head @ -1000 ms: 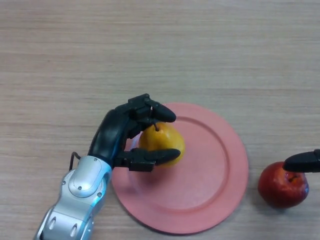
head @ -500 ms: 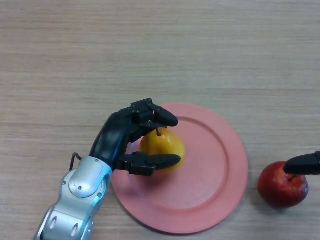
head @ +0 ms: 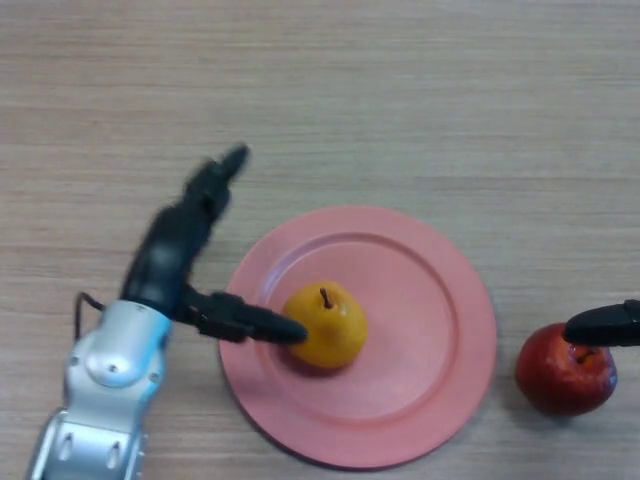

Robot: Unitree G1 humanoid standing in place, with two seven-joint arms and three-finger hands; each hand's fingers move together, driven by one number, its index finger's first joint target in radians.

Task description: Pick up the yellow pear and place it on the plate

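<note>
Since the yellow pear [head: 325,326] sits upright on the pink plate [head: 420,400], I judge placement done. Left hand [head: 185,240] splayed open, holding nothing, thumb tip at the pear's side. Right hand [head: 605,326] idle over the red apple [head: 560,378]; can't tell its grip. Only withdrawal remains.

Pale wood-grain table [head: 400,90] (evenly lit).

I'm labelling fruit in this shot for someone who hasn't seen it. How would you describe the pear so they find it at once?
Find the big pink plate on the wooden table. The pear stands upright on its left half, stem up, beside the open left hand. It is yellow and on the plate, while the apple is red and lies off it to the right.
</note>
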